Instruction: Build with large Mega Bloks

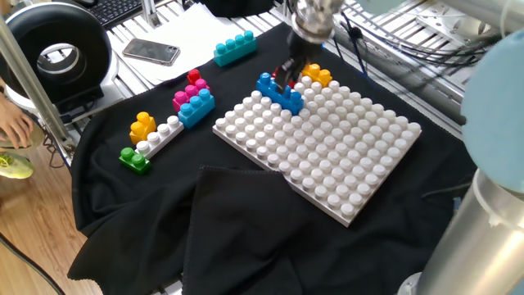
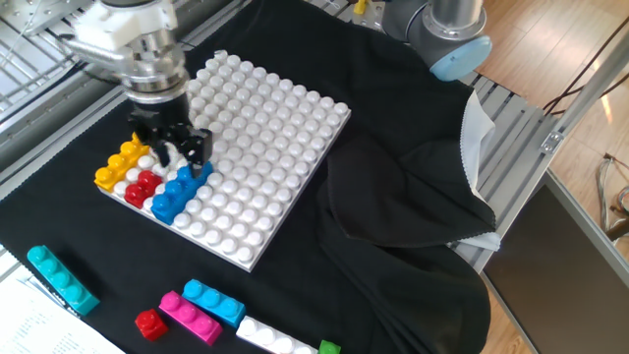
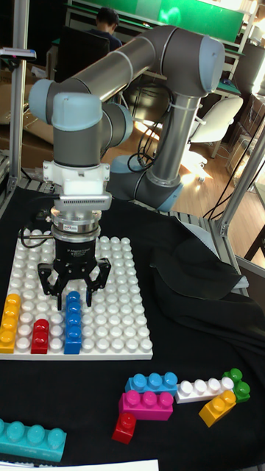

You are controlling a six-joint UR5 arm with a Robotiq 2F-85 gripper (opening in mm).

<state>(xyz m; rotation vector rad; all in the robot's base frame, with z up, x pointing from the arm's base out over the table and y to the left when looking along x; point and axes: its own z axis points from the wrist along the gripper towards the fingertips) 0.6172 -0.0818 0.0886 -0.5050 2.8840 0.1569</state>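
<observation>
On the white baseplate (image 3: 110, 324), three Mega Bloks stand side by side near one edge: blue (image 3: 72, 324), red (image 3: 40, 335) and orange-yellow (image 3: 9, 321). My gripper (image 3: 73, 291) hangs open just above the far end of the blue brick (image 2: 175, 192), one finger on each side, holding nothing. In one fixed view the gripper (image 1: 291, 70) partly hides the red brick behind the blue one (image 1: 280, 92). Loose bricks lie on the black cloth: a teal one (image 1: 235, 47), a pink, blue and red cluster (image 1: 194, 102), and a white bar (image 1: 164, 133) with yellow and green pieces.
A phone (image 1: 151, 52) and a black round device (image 1: 57, 53) lie beyond the cloth. A raised fold of black cloth (image 1: 246, 221) sits in front of the baseplate. A person's hand (image 1: 12, 123) shows at the left edge. Cables trail behind the arm.
</observation>
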